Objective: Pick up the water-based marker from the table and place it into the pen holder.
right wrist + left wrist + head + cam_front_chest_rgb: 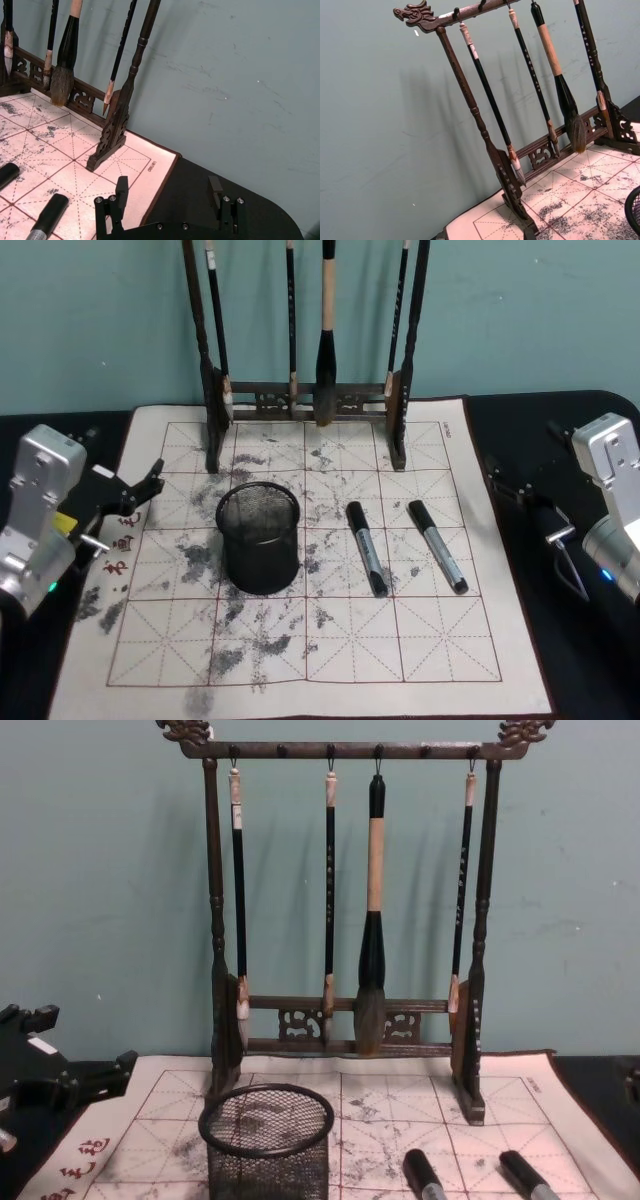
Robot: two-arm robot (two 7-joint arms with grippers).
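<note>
Brush rack (305, 400) walled off the desk's (520, 430) far edge. Pen holder (259, 538) stood mid-mat (420, 660), its mouth unobstructed from above. Near marker (366, 548) and far marker (437, 545) lay apart towards the right edge. Mat rows by the near edge were open.

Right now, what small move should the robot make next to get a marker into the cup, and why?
Probably swing the right gripper inward over the nearer marker. Its fingers are open by the mat's edge, that marker and the other marker lie flat right of the cup, and the left gripper is parked left of the cup.
</note>
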